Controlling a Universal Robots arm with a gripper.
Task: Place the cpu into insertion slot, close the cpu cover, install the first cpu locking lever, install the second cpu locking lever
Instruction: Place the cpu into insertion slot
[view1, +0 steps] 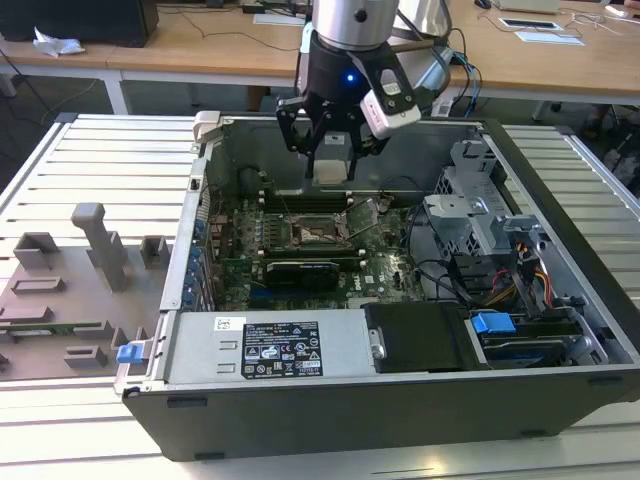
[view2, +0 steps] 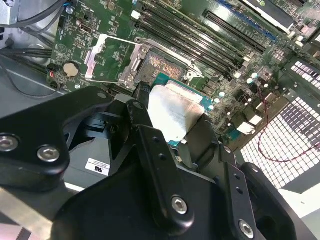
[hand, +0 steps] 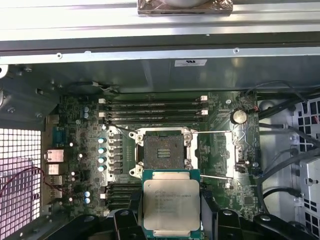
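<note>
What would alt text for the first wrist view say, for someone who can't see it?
The gripper holds the cpu, a silver-topped square chip, over a green circuit board inside a computer case. Just past the chip, the insertion slot lies open and empty, its cpu cover swung aside.

The cpu (hand: 171, 205) wears a dull brushed-metal lid on a glossy green base. The pincer (view1: 332, 160) is matt black, with bright metal screws (view2: 179, 204). Shiny bare metal rims the dark insertion slot (hand: 161, 150); the cpu cover (view2: 131, 70) gleams likewise. The counter (view1: 100, 160) is pale ribbed metal, the computer case (view1: 400, 400) matt grey sheet metal.
</note>
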